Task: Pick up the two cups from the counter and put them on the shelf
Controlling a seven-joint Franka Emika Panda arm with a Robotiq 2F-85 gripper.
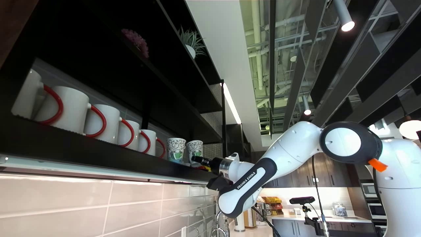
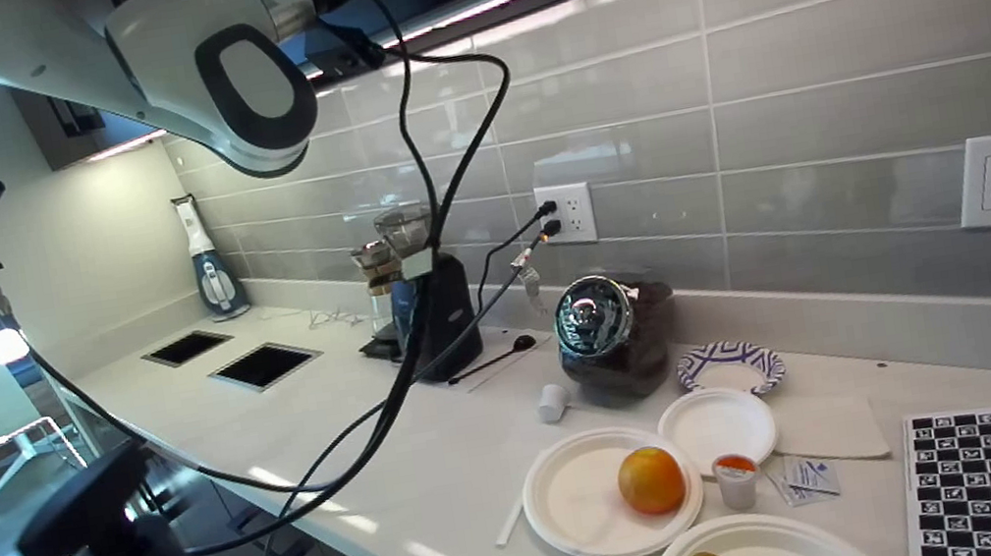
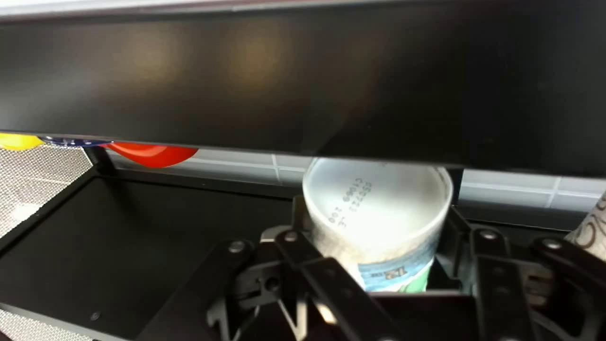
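In the wrist view the gripper is pinching the nearer cup, a finger sitting on either side of it, and the cup's lettered round base is facing the camera. The shelf is running close by the gripper, its front edge hiding a sliver of that base; whether the cup is touching it, I cannot tell.

In an exterior view the nearer cup is showing nearly upright at the gripper's tips, with the farther cup standing on the shelf just beside it. White mugs with red handles are lining up farther from the gripper.

In an exterior view the gripper is reaching out of the frame, and well below it a white plate is holding an orange.
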